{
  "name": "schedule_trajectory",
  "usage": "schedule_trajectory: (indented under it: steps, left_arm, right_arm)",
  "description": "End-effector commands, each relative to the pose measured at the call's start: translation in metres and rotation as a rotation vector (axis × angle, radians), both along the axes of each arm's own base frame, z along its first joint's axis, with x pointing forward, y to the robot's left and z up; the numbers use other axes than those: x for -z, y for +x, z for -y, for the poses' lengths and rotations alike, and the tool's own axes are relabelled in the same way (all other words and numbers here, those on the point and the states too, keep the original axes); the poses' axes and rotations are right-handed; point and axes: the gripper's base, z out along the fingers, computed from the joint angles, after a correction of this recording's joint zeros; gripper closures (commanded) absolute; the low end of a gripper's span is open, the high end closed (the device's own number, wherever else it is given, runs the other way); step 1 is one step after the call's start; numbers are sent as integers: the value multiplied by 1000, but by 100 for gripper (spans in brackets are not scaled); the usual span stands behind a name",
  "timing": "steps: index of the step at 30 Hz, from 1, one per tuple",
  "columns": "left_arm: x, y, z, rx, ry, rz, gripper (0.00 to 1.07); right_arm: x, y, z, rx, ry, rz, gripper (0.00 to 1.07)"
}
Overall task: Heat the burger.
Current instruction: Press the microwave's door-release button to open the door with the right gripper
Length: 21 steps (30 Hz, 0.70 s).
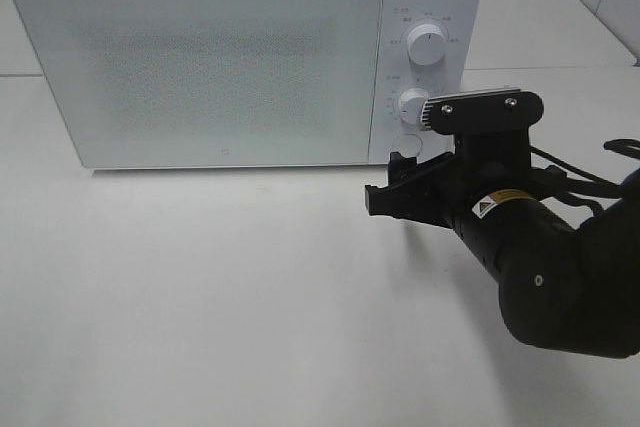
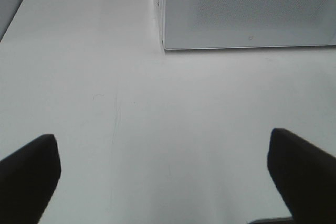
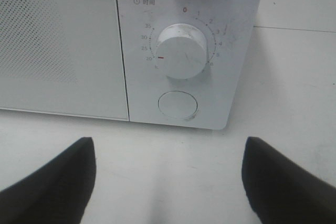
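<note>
You cannot see the burger in any view. The microwave (image 1: 220, 57) door (image 1: 200, 67) is shut and too cloudy to look through, so you cannot tell if the burger is inside. If it is not, you would be heating an empty box.

Your right gripper (image 3: 169, 150) is open with nothing in it. It hangs just in front of the control panel on the right side of the microwave, close to the lower knob (image 3: 181, 51) and the round button (image 3: 178, 104) under it. Your left gripper (image 2: 163, 137) is wide open too, holding nothing, over the bare table (image 1: 200, 297) on the left and well back from the microwave.

Here is what could go wrong:

- The knob and the button sit very close together. Go in a little low and you may press the button, which probably opens the door.
- The knob looks smooth. The fingers could slip off it, or turn it too far and cook the burger too long.
- Push too hard and the whole microwave could slide away from you.
</note>
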Motion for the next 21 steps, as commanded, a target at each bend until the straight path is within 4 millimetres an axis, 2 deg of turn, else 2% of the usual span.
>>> schedule_trajectory:
  steps: [1,4,5,7,9,10,12,13,15,16,18,21]
  left_arm:
    - [0,-2,1,-1,-12,27,7]
    - [0,-2,1,-1,-12,27,7]
    - [0,-2,1,-1,-12,27,7]
    - [0,-2,1,-1,-12,27,7]
    - [0,-2,1,-1,-12,27,7]
    - [0,-2,1,-1,-12,27,7]
    - [0,-2,1,-1,-12,27,7]
    - [0,-2,1,-1,-12,27,7]
    - [0,-2,1,-1,-12,27,7]
    - [0,-2,1,-1,-12,27,7]
    - [0,-2,1,-1,-12,27,7]
    - [0,-2,1,-1,-12,27,7]
  right_arm:
    - [-1,1,-2,9,38,5,34]
    - [-1,1,-2,39,119,-3,37]
    - [-1,1,-2,72,205,-9,41]
    - [-1,1,-2,86,242,-12,43]
    - [-1,1,-2,146,402,-23,50]
    - [-1,1,-2,146,402,-23,50]
    - [-1,1,-2,215,585,-38,59]
    - [-1,1,-2,215,585,-38,59]
    - [-1,1,-2,299,804,-54,70]
    - [-1,1,-2,299,804,-54,70]
    - [-1,1,-2,405,1083,-77,86]
    - [-1,1,-2,422,1129,-81,89]
